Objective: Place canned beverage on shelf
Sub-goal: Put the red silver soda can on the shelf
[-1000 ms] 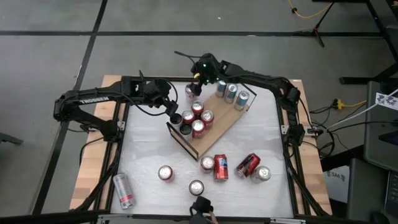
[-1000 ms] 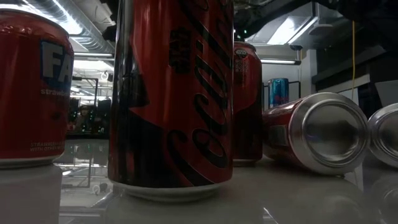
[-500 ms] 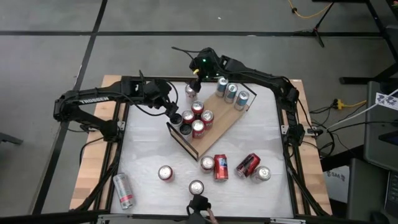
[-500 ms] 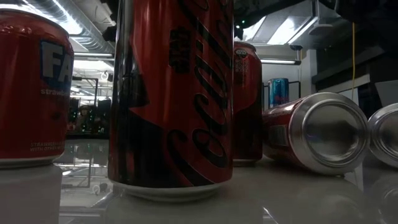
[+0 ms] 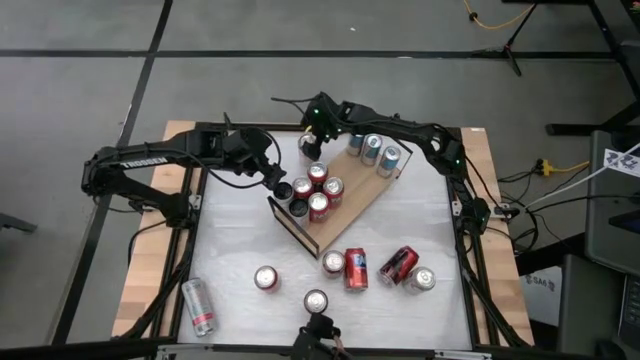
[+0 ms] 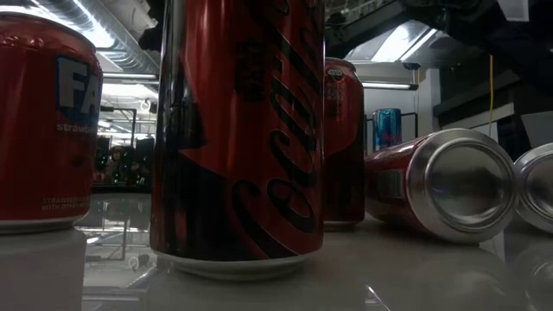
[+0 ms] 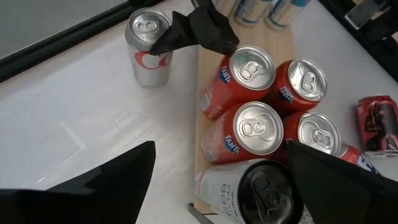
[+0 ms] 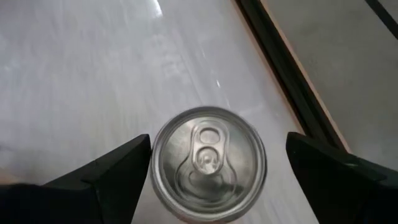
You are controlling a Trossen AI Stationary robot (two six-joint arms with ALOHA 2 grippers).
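A silver-topped white can stands upright on the white tabletop just off the shelf's far left corner; it also shows in the left wrist view. My right gripper is open right above it, pointing down, its fingers on either side of the can's top. The shelf, a light-wood board, lies slantwise mid-table with a cluster of red cans and three blue-and-silver cans standing on it. My left gripper is open and empty over a black-topped can at the shelf's left end.
Several loose cans stand or lie on the table's near half, among them a red one lying on its side and a silver one lying at the near left. The low view is filled by a red cola can.
My right gripper has come down and now stands over the silver-topped white can. The cans have stayed where they were.
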